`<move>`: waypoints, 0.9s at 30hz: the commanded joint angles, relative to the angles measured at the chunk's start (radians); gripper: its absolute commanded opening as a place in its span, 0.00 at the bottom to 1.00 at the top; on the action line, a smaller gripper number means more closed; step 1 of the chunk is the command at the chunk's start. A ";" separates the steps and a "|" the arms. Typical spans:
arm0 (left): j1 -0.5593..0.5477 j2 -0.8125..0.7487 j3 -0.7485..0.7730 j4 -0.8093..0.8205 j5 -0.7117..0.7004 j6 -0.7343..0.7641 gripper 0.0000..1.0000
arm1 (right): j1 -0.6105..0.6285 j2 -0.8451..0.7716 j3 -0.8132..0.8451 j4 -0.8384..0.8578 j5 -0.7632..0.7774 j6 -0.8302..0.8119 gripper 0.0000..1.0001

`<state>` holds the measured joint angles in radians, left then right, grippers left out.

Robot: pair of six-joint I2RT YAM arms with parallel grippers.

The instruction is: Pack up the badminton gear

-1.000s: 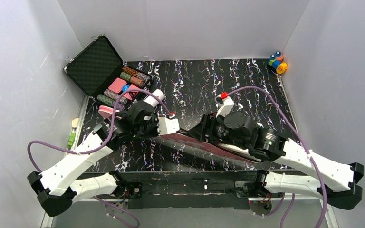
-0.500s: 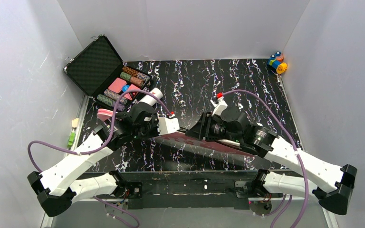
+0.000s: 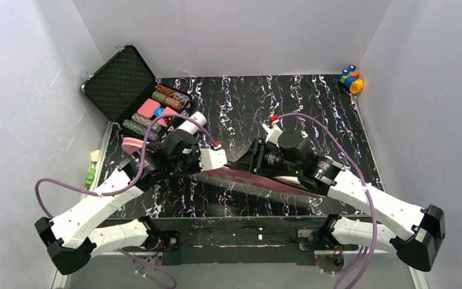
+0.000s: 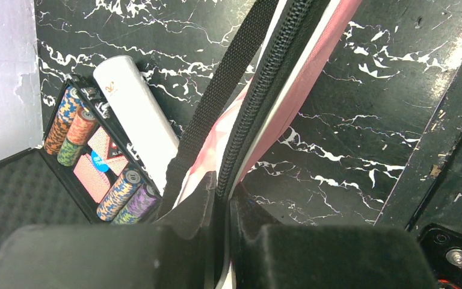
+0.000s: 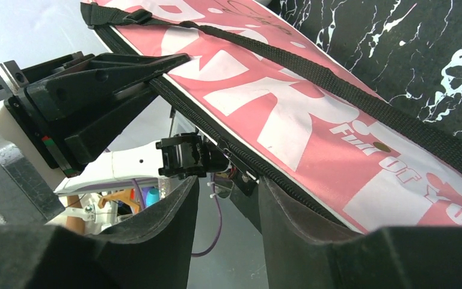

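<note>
The pink bag is smooth cloth with a faint sheen, edged by a black toothed zipper and crossed by a coarse woven black strap. The white tube looks like matt cardboard. The table is glossy black with white marbling, and the case lid is lined with dimpled matt foam.

The pink bag is stretched from upper left to lower right, its edge clamped by the left hand.
</note>
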<state>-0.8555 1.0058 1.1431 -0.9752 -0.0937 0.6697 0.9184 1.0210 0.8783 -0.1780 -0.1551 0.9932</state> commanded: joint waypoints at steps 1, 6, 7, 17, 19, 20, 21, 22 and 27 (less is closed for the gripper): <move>-0.010 -0.046 0.023 0.102 0.028 -0.022 0.00 | -0.016 0.009 -0.019 0.080 -0.049 0.026 0.48; -0.010 -0.046 0.022 0.101 0.031 -0.022 0.00 | -0.025 0.011 -0.030 0.101 -0.059 0.036 0.43; -0.010 -0.046 0.022 0.101 0.033 -0.023 0.00 | -0.027 0.011 -0.033 0.104 -0.059 0.038 0.43; -0.010 -0.051 0.008 0.103 0.031 -0.016 0.00 | -0.030 -0.025 -0.064 0.153 -0.046 0.054 0.39; -0.010 -0.053 0.004 0.102 0.032 -0.017 0.00 | -0.032 -0.040 -0.076 0.166 -0.039 0.062 0.39; -0.010 -0.053 0.004 0.102 0.033 -0.018 0.00 | -0.033 -0.045 -0.079 0.166 -0.035 0.064 0.38; -0.010 -0.053 0.003 0.102 0.033 -0.018 0.00 | -0.033 -0.045 -0.081 0.167 -0.035 0.065 0.38; -0.010 -0.052 0.004 0.103 0.034 -0.019 0.00 | -0.034 -0.044 -0.083 0.168 -0.036 0.066 0.38; -0.010 -0.049 0.013 0.103 0.032 -0.019 0.00 | -0.036 -0.017 -0.087 0.201 -0.058 0.075 0.30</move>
<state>-0.8600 1.0023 1.1351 -0.9699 -0.0891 0.6720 0.8886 0.9993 0.7994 -0.0624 -0.2050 1.0527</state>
